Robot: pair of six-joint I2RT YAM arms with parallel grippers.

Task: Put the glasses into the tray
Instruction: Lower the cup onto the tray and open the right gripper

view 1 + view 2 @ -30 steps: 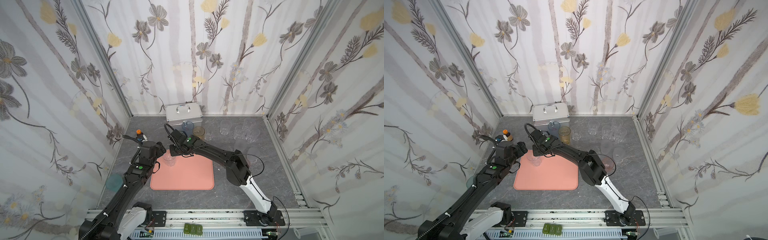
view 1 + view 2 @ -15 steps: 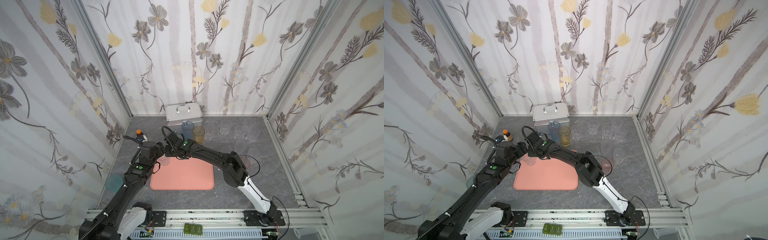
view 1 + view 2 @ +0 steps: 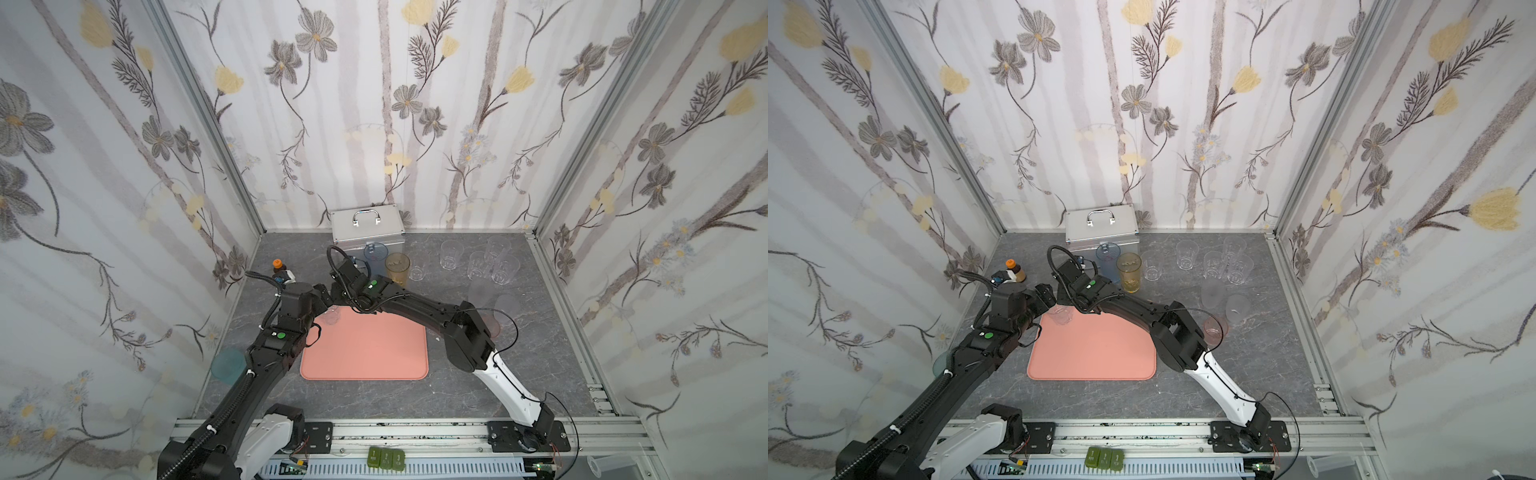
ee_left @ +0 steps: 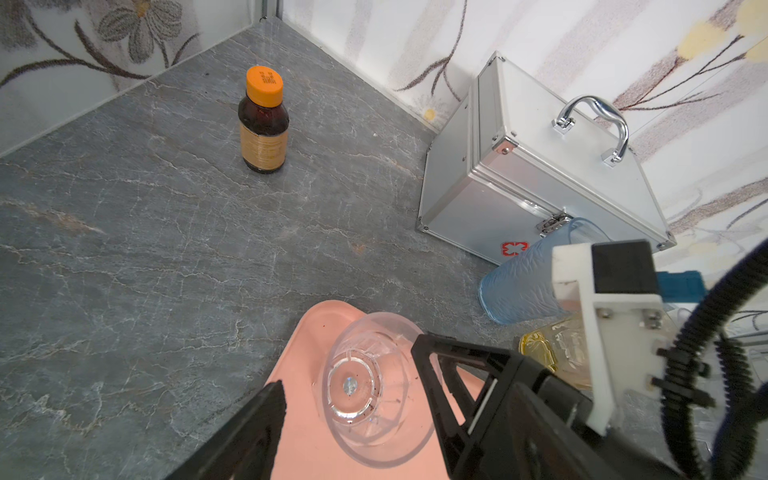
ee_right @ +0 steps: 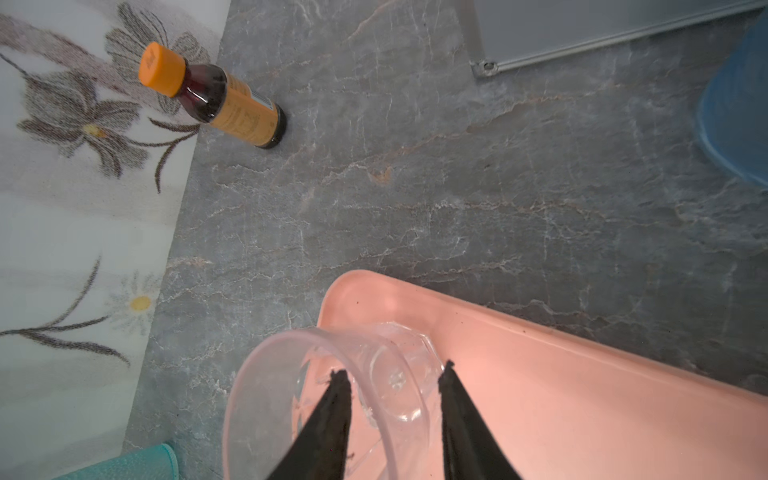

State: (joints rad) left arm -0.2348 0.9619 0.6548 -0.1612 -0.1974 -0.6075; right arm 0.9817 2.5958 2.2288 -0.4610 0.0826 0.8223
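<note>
The glasses are nearly all off the tray (image 3: 365,353). Only one small clear glass (image 3: 332,316) stands on it, in the tray's upper-left corner in both top views. It is mouth up, thin-walled and see-through, with a thick moulded base. It seems to sit flat, though the close wrist views distort it too much to be sure. The step in hand looks like the release of this glass. The right gripper (image 5: 392,370) straddles the glass's wall at the bottom of the right wrist view, one finger inside the rim and one outside, jaws parted and not pinching. The left gripper (image 3: 325,302) hovers over the glass, jaws wide and holding nothing. The next move probably calls for a straight lift of the right gripper, so the inner finger clears the rim without tipping the glass, then a reach for another. The clear tumblers (image 3: 453,253) cluster at centre right of a top view. The amber glass (image 3: 397,268) and the blue glass (image 3: 376,253) stand just below the silver case (image 3: 368,226).
</note>
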